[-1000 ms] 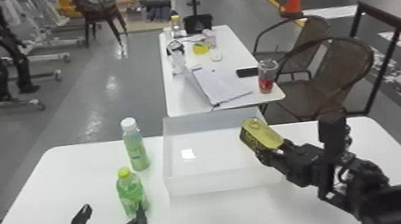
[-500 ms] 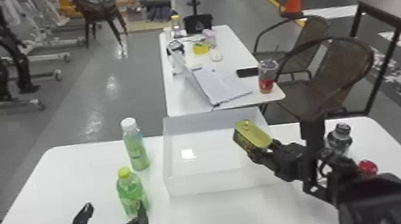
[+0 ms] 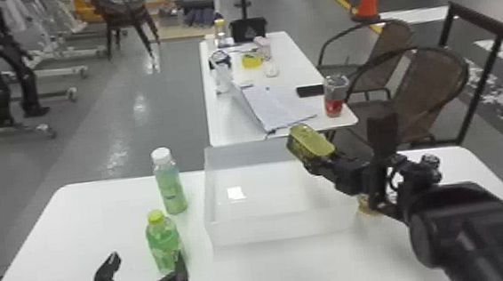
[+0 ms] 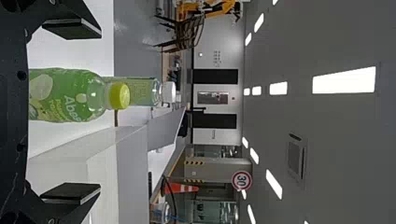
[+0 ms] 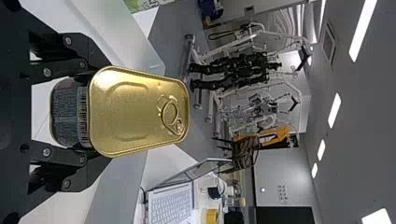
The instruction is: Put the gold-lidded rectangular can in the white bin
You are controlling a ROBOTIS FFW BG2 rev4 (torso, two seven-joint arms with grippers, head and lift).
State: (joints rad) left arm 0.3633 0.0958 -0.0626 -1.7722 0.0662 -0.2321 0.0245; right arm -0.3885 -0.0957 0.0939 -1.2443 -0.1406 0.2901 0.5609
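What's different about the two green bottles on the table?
The near bottle has a yellow cap; the far bottle has a white one. The near bottle is bright green, the far bottle paler. The near bottle looks chubbier, the far bottle slimmer. Both stand upright on the table.

From the white bin (image 3: 282, 227), the right gripper (image 3: 322, 161) holds the gold-lidded rectangular can (image 3: 312, 140) tilted at one o'clock. The white-capped bottle (image 3: 170, 184) stands near nine, the yellow-capped bottle (image 3: 163, 241) between eight and nine; the left gripper (image 3: 147, 257), fingers apart, lies toward eight.
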